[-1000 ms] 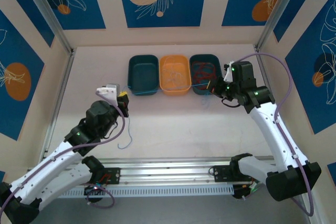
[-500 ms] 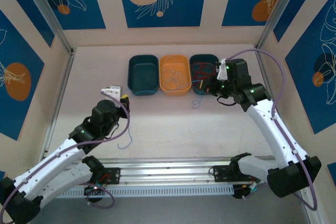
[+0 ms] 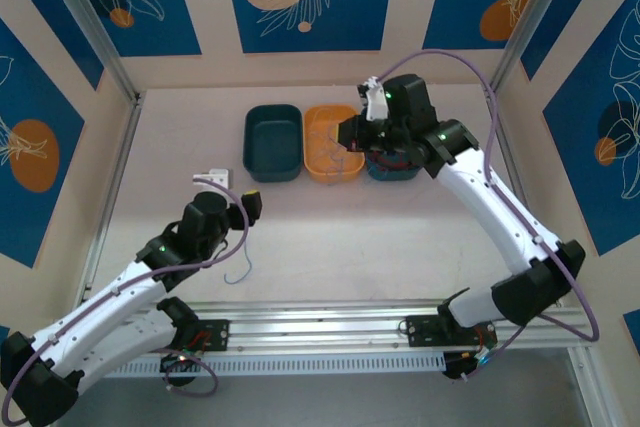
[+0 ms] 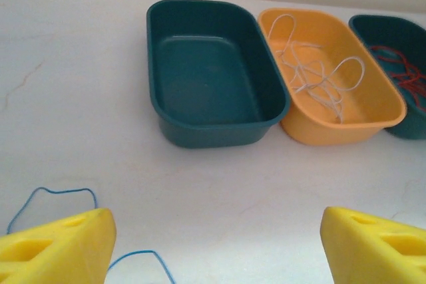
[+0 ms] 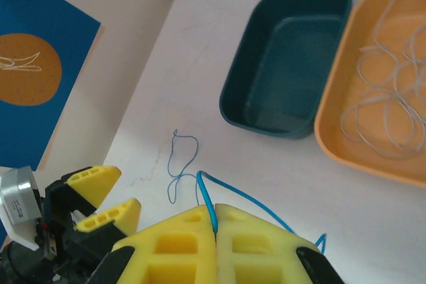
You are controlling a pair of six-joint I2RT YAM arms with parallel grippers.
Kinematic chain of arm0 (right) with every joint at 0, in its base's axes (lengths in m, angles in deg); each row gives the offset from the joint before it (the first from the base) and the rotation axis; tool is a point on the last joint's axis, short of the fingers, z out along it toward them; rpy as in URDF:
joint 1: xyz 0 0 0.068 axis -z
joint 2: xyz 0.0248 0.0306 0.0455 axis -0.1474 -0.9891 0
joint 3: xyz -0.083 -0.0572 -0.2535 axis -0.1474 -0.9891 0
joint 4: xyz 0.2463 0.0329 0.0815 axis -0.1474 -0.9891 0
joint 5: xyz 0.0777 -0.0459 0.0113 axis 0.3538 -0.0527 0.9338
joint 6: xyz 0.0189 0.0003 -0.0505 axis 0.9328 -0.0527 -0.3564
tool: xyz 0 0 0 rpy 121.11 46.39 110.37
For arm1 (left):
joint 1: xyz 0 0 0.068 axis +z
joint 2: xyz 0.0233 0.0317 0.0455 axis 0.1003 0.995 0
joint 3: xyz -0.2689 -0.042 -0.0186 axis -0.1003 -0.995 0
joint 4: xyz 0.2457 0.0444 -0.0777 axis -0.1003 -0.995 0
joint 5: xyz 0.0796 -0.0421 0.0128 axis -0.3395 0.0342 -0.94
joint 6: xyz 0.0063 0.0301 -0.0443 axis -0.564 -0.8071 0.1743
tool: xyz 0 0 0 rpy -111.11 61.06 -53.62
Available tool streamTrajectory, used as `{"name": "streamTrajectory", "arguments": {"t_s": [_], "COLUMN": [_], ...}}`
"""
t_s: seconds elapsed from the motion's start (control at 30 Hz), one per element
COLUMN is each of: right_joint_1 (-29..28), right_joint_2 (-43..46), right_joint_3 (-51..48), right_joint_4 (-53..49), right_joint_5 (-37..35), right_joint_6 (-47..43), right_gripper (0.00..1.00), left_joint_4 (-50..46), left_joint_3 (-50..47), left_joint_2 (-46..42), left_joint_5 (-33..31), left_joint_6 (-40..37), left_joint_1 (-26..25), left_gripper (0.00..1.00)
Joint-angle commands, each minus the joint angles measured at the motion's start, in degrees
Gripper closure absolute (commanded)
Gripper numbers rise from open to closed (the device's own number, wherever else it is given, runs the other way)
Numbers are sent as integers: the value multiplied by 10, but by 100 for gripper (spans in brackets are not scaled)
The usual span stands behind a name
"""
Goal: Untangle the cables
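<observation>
The left gripper has just been opened wide, so the blue cable, trailed on the table at 6 o'clock from the empty teal bin, is now held only by the tightly closed right gripper and judged free for binning.

Glossy plastic bins, matt table

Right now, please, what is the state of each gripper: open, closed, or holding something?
Left gripper: open, holding nothing.
Right gripper: closed on the blue cable.
</observation>
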Motion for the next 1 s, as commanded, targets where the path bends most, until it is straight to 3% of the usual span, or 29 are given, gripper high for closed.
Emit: {"name": "streamTrajectory", "arguments": {"t_s": [0.0,0.03,0.33,0.7,0.8,0.97], "right_joint_1": [-14,-17,-41,-45,-44,-42], "right_joint_2": [-39,-53,-213,-515,-547,-551], "right_joint_3": [57,73,271,663,681,628], "right_joint_4": [-1,-1,-20,-141,-126,-83], "right_joint_5": [1,1,-6,-23,-30,-28], "right_joint_6": [-32,-36,-75,-106,-110,-101], "right_gripper": [100,100,100,100,100,100], "left_joint_4": [-48,-55,-108,-172,-175,-171], "left_joint_3": [-12,-14,-23,-26,-31,-38], "left_joint_2": [-15,-19,-56,-148,-167,-165], "left_joint_5": [-40,-45,-69,-108,-104,-89], "left_joint_6": [33,40,76,102,102,107], "left_joint_1": [5,6,17,30,32,31], "left_gripper": [4,0,0,0,0,0]}}
